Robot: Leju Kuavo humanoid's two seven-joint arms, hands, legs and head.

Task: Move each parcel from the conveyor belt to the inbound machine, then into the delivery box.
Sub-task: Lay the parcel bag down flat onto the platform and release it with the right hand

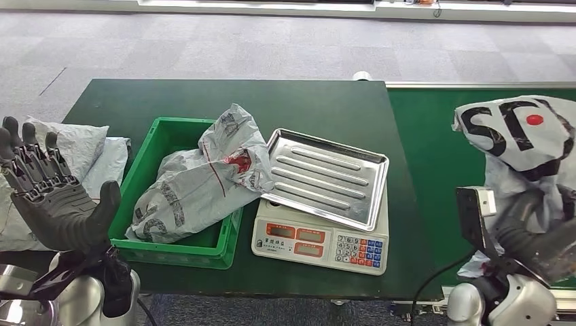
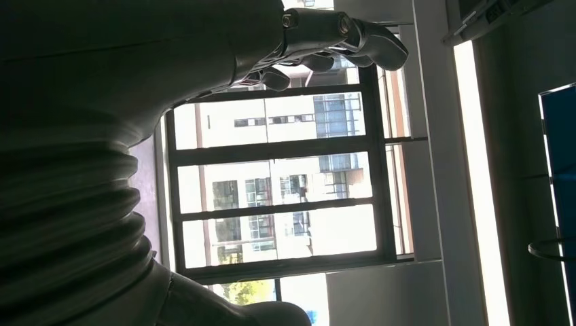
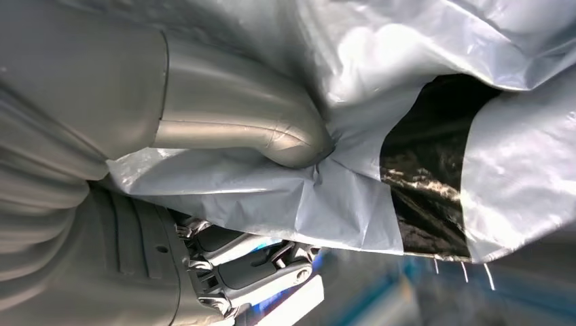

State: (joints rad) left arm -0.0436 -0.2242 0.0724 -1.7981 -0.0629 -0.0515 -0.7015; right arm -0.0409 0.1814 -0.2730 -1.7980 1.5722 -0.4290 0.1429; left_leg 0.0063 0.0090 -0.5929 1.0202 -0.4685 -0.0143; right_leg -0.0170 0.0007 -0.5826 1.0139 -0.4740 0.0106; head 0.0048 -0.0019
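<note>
Right robot hand (image 1: 536,234) grips a grey parcel (image 1: 519,136) right of the scale (image 1: 319,241), thumb (image 3: 272,132) pressing its plastic; left robot hand (image 1: 51,197) spread, empty

Dark green desk (image 1: 319,109) stands on grey carpet floor (image 1: 204,47). Pale grey plastic bags (image 1: 85,153) lie stacked at desk's left edge, beside green crate. Left wrist view: large dark-framed window (image 2: 278,183), multi-storey building (image 2: 272,190) outside, white wall (image 2: 435,170) beside it.
</note>
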